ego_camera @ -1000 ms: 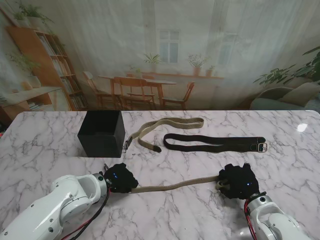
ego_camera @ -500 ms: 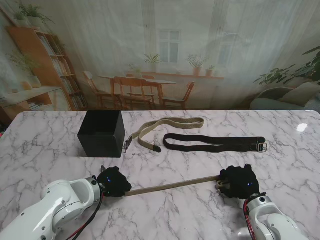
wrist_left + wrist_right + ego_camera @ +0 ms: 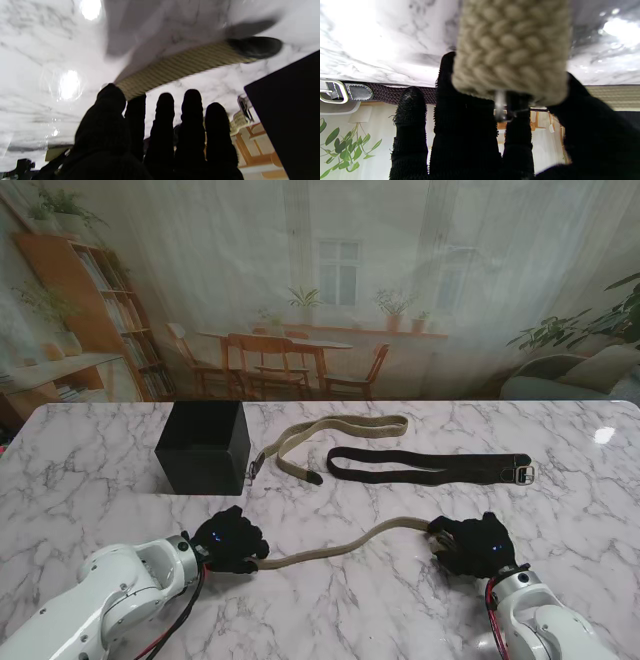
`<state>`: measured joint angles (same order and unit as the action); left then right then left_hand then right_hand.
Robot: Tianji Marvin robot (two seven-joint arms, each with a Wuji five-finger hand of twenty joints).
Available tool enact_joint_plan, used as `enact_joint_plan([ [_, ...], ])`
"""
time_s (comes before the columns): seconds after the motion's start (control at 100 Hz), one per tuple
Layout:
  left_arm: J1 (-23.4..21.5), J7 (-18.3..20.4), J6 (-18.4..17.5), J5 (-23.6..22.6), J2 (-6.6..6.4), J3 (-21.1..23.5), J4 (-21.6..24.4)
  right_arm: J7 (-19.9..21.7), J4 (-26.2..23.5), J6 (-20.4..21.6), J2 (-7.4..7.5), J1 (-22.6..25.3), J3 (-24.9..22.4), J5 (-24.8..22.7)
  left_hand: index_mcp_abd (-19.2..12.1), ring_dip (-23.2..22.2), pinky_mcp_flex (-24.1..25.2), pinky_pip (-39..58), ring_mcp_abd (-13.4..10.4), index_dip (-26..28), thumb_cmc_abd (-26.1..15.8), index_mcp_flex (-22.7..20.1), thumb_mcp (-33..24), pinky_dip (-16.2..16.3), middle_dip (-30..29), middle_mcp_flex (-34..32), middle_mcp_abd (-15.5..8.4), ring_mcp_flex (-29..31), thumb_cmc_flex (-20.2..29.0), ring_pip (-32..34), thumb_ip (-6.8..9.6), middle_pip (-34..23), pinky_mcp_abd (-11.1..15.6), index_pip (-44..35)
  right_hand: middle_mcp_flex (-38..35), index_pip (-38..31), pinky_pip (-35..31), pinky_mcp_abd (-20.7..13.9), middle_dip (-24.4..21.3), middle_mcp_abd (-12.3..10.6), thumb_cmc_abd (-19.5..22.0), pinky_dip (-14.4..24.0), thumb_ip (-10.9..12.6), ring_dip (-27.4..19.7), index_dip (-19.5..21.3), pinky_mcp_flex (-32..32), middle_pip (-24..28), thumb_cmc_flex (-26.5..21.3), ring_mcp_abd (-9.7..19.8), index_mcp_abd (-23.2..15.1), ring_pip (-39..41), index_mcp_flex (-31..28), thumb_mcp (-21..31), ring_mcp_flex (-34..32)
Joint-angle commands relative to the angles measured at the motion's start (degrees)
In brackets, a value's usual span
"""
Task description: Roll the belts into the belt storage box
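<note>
A beige woven belt (image 3: 340, 548) lies in a slack curve on the marble table between my two hands. My left hand (image 3: 232, 542) is opening at its left end. In the left wrist view the thumb (image 3: 110, 100) and first finger touch the strap (image 3: 180, 67), which ends in a dark tip (image 3: 255, 47). My right hand (image 3: 478, 545) is shut on the belt's other end. The right wrist view shows the weave (image 3: 512, 50) close up over the fingers, with a metal buckle prong (image 3: 501, 107). The black storage box (image 3: 203, 446) stands beyond my left hand.
A second beige belt (image 3: 330, 432) lies folded to the right of the box, its buckle (image 3: 250, 470) next to the box wall. A black belt (image 3: 430, 467) with a silver buckle (image 3: 525, 473) lies farther from me than my right hand.
The beige belt was stretched nearly straight half a second ago and now sags in a curve. My left hand has hardly moved. My right hand has hardly moved.
</note>
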<state>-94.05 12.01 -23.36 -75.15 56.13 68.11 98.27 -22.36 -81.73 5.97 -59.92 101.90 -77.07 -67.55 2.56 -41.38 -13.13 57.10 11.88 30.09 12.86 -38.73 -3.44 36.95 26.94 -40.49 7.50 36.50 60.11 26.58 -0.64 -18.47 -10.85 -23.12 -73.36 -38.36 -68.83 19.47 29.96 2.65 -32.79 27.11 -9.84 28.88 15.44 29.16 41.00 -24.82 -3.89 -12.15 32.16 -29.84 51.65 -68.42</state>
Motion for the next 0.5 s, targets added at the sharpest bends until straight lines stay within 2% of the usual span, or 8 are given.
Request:
enact_joint_plan([
  [0.0,-0.8,-1.04,-0.66,-1.12,0.14,0.49,0.33,-0.09,1.24,0.41,-0.03,-0.15,0.57,0.23,1.26,2.07,2.12,-2.23,0.83,0.71,-2.0,2.28,0.84,-1.05,-2.9,5.17,1.62,-3.02,-1.69,-3.02,0.82,2.68,-0.96,3.67,-5.78,1.9,-2.18,-0.41,0.39,-3.36,1.56,0.93,3.16,0.92,-1.28,0.98,4.06,-3.51,0.68,-2.18,1.9,5.11,5.04,-2.3],
  [0.13,-2.58,-5.5,-1.63,-2.39,0.35,2.26,1.82,-1.39,2.25,0.77,-0.07,-0.88,1.34,0.49,1.52,4.1,4.1,-4.76,0.48,-0.51,-3.82,3.78,1.73,-1.9,-5.17,10.49,2.08,-6.4,-3.84,-5.39,0.81,5.18,-0.59,6.68,-8.62,1.34,-3.87,-0.11,-0.19,-3.32,2.46,0.81,3.29,1.24,-1.34,3.56,4.63,-5.44,0.27,-5.25,3.49,10.74,5.37,-5.07],
  [0.2,-3.58,-7.66,-2.18,-3.18,0.44,3.37,2.71,-1.83,2.71,1.14,-0.16,-1.2,1.64,0.97,1.62,4.62,4.46,-5.28,0.38,-0.96,-4.23,3.81,2.1,-2.03,-5.75,11.64,2.24,-7.08,-4.29,-5.73,0.82,5.59,-0.61,7.2,-9.64,0.11,-4.42,0.34,-0.55,-3.41,3.26,0.51,3.28,1.26,-1.06,4.62,4.85,-7.2,-0.28,-9.01,4.13,12.07,5.43,-6.08],
  [0.29,-4.71,-10.11,-2.62,-3.82,0.56,4.66,3.53,-1.78,2.96,1.81,-0.19,-1.43,1.75,1.36,1.69,4.87,4.69,-5.53,0.35,-1.41,-4.66,3.95,2.34,-2.06,-6.03,12.08,2.26,-7.38,-4.57,-5.81,0.84,5.69,-0.68,7.59,-10.2,-1.41,-4.88,0.89,-0.65,-2.78,4.1,0.21,3.36,1.48,-0.69,5.57,5.19,-8.95,-0.87,-13.43,5.13,10.06,5.64,-6.56],
  [0.37,-5.6,-11.72,-2.79,-3.94,0.68,5.65,4.02,-1.16,2.71,2.5,-0.19,-1.39,1.58,1.73,1.71,5.04,4.83,-5.73,0.32,-1.66,-4.85,3.82,2.51,-2.08,-6.21,12.31,2.25,-7.5,-4.64,-5.82,0.85,5.73,-0.68,7.67,-10.22,-4.61,-4.87,1.43,-0.9,-2.45,4.68,-0.21,2.93,0.89,0.47,5.86,4.61,-10.74,-1.33,-14.05,4.92,-0.47,5.35,-6.47],
  [0.38,-5.69,-11.94,-2.81,-3.99,0.69,5.76,4.07,-1.0,2.68,2.6,-0.2,-1.36,1.54,1.81,1.77,5.05,4.81,-5.73,0.34,-1.67,-4.83,3.74,2.53,-2.07,-6.22,12.25,2.23,-7.45,-4.63,-5.79,0.85,5.7,-0.68,7.65,-10.22,-4.74,-4.89,1.44,-0.99,-2.42,4.5,-0.31,1.72,0.68,-0.14,5.85,4.37,-11.21,-1.39,-13.98,4.75,-1.78,4.89,-6.45],
  [0.42,-6.04,-12.59,-2.9,-4.12,0.73,6.18,4.24,-1.52,3.21,3.35,-0.28,-1.7,1.73,2.23,1.6,5.09,4.76,-5.73,0.21,-1.59,-4.79,3.54,2.59,-2.04,-6.27,12.18,2.22,-7.35,-4.62,-5.73,0.86,5.66,-0.72,7.48,-10.24,-11.89,-5.05,1.15,-0.9,-2.21,2.34,-0.92,-2.95,0.27,-8.35,5.97,4.05,-13.14,-1.3,-12.87,4.69,-6.96,3.19,-6.39],
  [0.49,-6.51,-13.5,-2.99,-4.2,0.78,6.71,4.4,-1.03,2.92,4.03,-0.26,-1.62,1.51,2.42,1.63,5.15,4.74,-5.76,0.24,-1.33,-4.8,3.38,2.6,-2.0,-6.35,12.15,2.26,-7.27,-4.44,-5.64,0.9,5.62,-0.78,7.16,-10.22,-17.66,-4.33,-0.95,-1.54,-2.2,-0.34,-1.41,-4.34,-0.37,-15.36,6.25,3.07,-13.57,-0.6,-7.01,3.3,-14.68,1.59,-6.35],
])
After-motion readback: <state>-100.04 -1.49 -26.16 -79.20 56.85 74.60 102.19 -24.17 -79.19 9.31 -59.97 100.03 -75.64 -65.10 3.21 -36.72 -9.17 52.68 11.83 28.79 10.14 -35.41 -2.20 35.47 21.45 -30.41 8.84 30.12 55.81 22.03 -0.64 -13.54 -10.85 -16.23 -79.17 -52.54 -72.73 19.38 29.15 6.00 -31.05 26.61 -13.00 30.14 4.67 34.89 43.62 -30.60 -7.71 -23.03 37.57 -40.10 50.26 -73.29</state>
